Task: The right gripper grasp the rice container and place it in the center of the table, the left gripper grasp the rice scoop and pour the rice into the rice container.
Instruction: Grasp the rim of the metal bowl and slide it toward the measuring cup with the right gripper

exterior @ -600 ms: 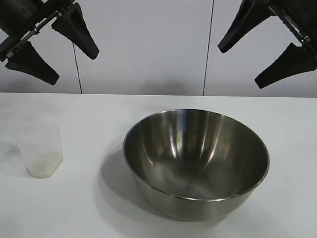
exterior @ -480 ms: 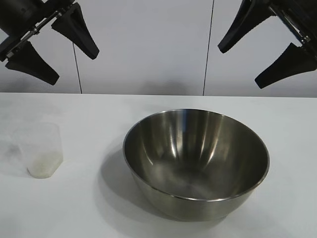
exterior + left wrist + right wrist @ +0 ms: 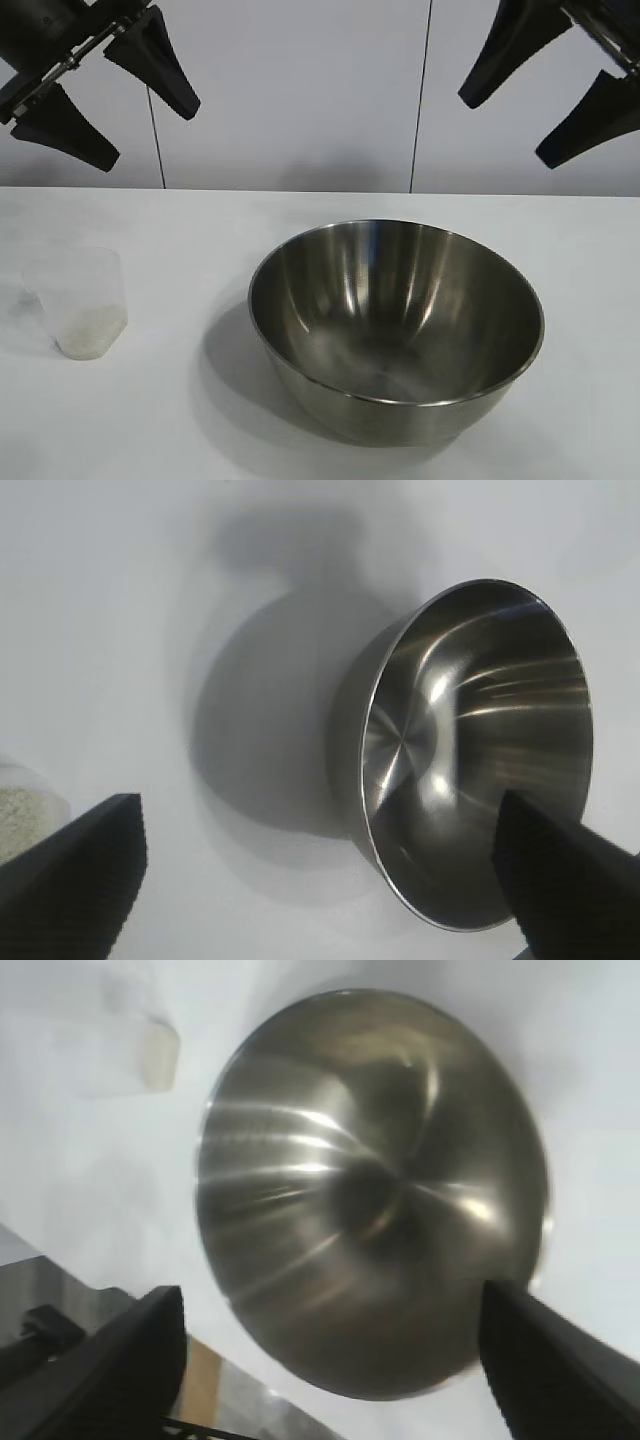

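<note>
Rice container point(image 3: 396, 328) is seen upright on the table point(image 3: 150, 420), empty inside. Well apart at its left, the rice scoop point(image 3: 82, 303) with rice point(image 3: 90, 328) stands untouched. Left gripper point(image 3: 108, 106) and right gripper point(image 3: 548, 114) are held high, both spread wide, grasping nothing.

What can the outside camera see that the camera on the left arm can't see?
Only the exterior view shows the right gripper, open and raised above the table, and the whole rice scoop standing upright. Only the left wrist view looks down on the rice from above, past the open left gripper. Both show the empty rice container on the white table.
</note>
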